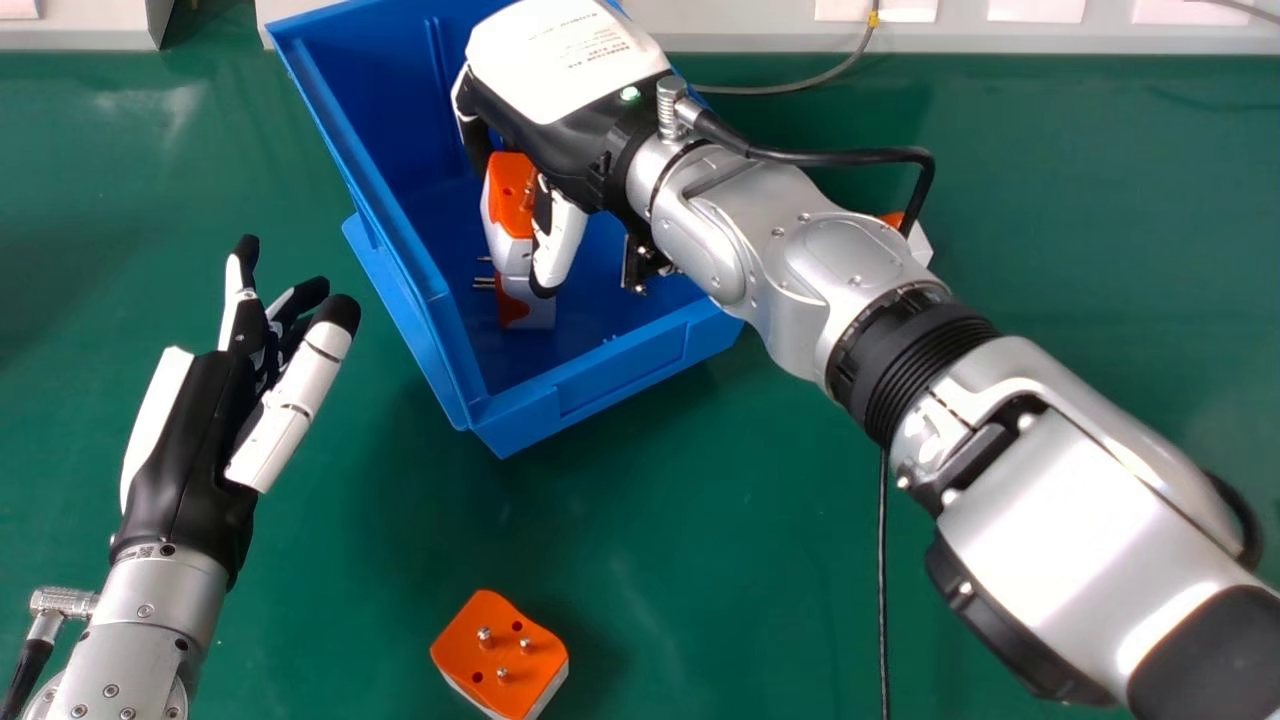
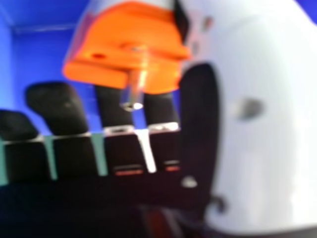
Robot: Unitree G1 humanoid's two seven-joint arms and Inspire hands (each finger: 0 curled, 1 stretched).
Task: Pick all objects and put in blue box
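My right hand (image 1: pixel 560 120) reaches into the blue box (image 1: pixel 620 372) from above, its thumb and fingers around an orange and white block (image 1: pixel 511 195). Below that block, inside the box, is another orange and white piece (image 1: pixel 527 305), with metal pins beside it. In the right hand view the held block (image 2: pixel 126 47) lies against the thumb (image 2: pixel 262 114), one pin pointing toward the fingers. On the table near the front edge rests a block (image 1: pixel 500 650), pins up. Another block (image 1: pixel 918 243) is mostly hidden behind my right forearm. My left hand (image 1: pixel 190 450) is open, left of the box.
Green table surface (image 1: pixel 700 560) surrounds the box. A thin black cable (image 1: pixel 883 580) runs down the table beneath my right arm. Along the far edge stands a pale ledge (image 1: pixel 1000 35), with a grey cable (image 1: pixel 800 83) in front of it.
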